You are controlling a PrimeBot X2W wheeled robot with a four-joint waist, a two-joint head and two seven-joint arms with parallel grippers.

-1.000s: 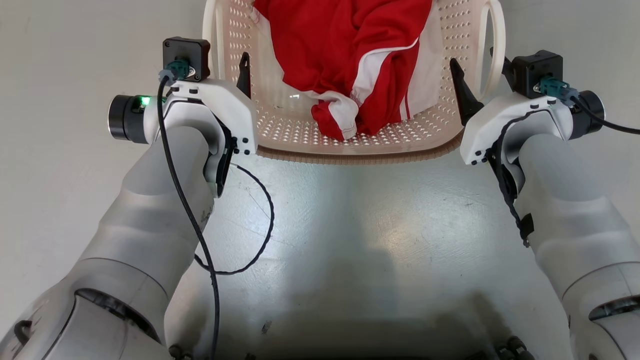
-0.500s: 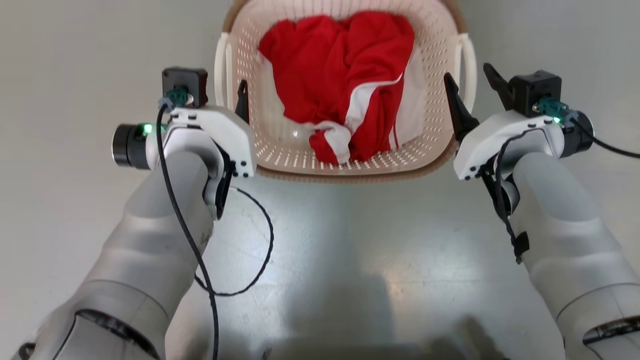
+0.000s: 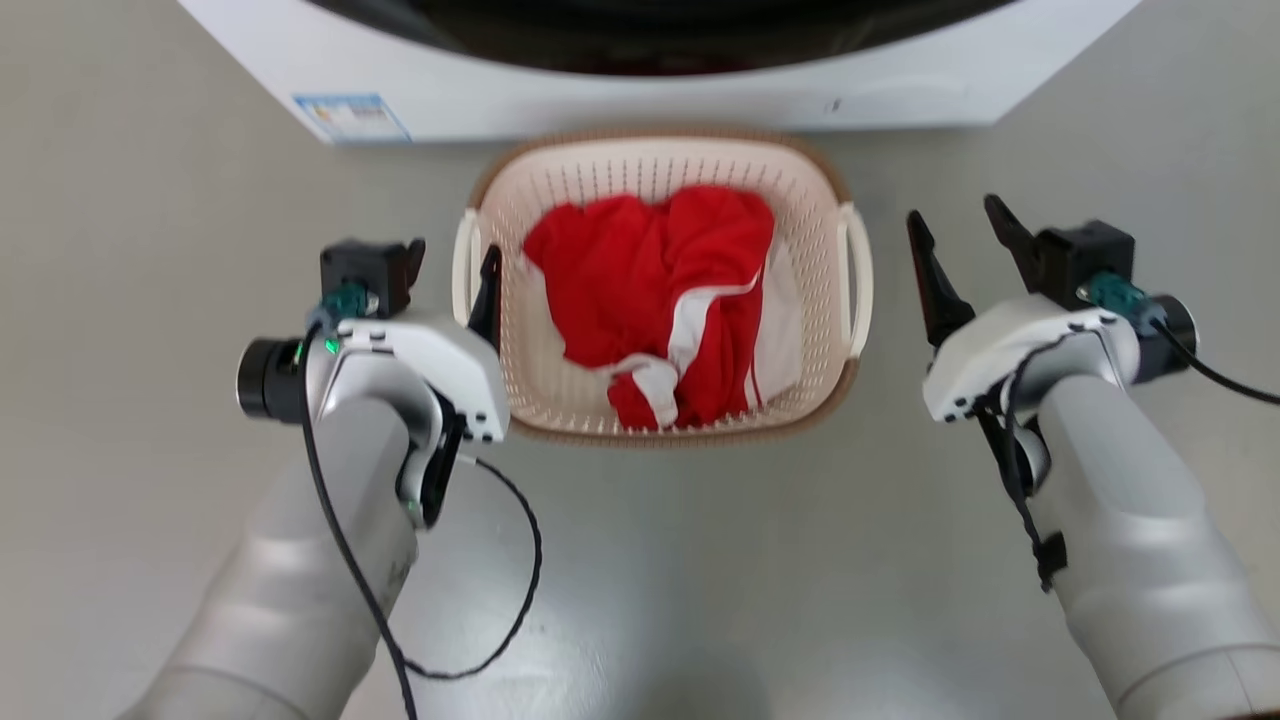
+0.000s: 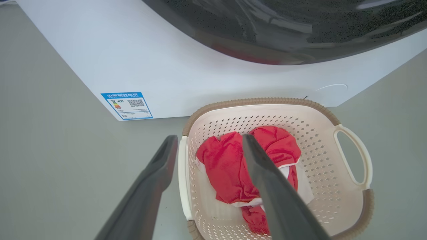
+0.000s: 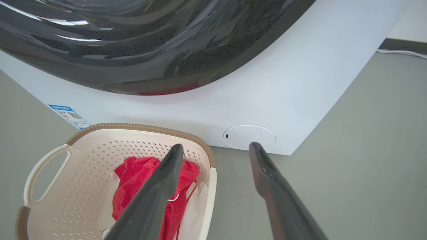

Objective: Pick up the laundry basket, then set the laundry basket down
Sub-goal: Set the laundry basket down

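The laundry basket [image 3: 560, 180], cream and perforated with a brown rim, stands on the grey floor just before the washer, with a red and white garment [image 3: 650, 270] lying in it. My left gripper [image 3: 450, 272] is open, and its two dark fingers stand on either side of the basket's left handle [image 3: 462, 270]. In the left wrist view that gripper [image 4: 210, 137] looks down past the basket's near rim [image 4: 182, 173]. My right gripper [image 3: 952, 212] is open and empty, a little to the right of the right handle [image 3: 860, 270]. From the right wrist the basket [image 5: 140, 126] lies below the gripper [image 5: 217, 146].
A white washer [image 3: 640, 90] with a dark glass door [image 4: 283, 30] stands right behind the basket, a blue label [image 3: 350, 115] on its lower front. Grey floor spreads to both sides. A black cable [image 3: 520, 590] loops off my left forearm.
The head camera has risen and pulled back, bringing the washer into view. The right gripper's fingers, earlier astride the right handle, now stand clear of it. Both grippers stay open.
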